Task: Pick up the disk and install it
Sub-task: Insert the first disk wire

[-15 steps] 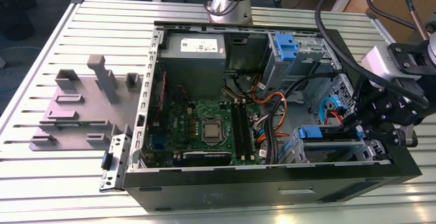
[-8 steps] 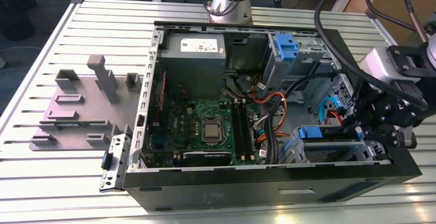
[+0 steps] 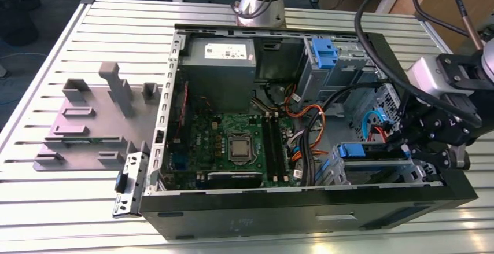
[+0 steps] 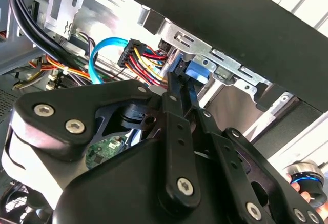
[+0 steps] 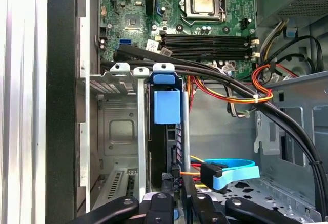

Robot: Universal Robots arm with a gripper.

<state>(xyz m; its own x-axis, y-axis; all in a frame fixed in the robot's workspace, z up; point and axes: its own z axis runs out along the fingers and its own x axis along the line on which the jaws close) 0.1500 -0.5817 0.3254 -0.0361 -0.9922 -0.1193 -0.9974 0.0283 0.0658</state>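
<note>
A: Where does the black two-finger gripper (image 5: 177, 196) sit?

B: Inside the open black desktop computer case (image 3: 309, 208), at the drive cage on the exterior view's right. In the first wrist view its fingers (image 5: 163, 199) close on the end of the disk (image 5: 166, 131), the flat silver-grey hard drive in blue plastic carrier rails, which stands on edge in the grey metal drive cage (image 5: 120, 126).

A: So it is gripping?

B: It looks clamped on the disk's near edge; the second wrist view shows the black finger links (image 4: 177, 131) running together toward the blue carrier tab (image 4: 193, 73).

A: How far in is the disk?

B: Mostly in its slot, I judge, with the blue latch at the far end near the cage lip.

A: What makes this step go well?

B: Keep the drive square to the slot rails and push straight along them. Watch the bright blue flat data cable (image 5: 233, 172) and the red-and-yellow power wires (image 5: 225, 93) just beside the cage; they could snag.
</note>
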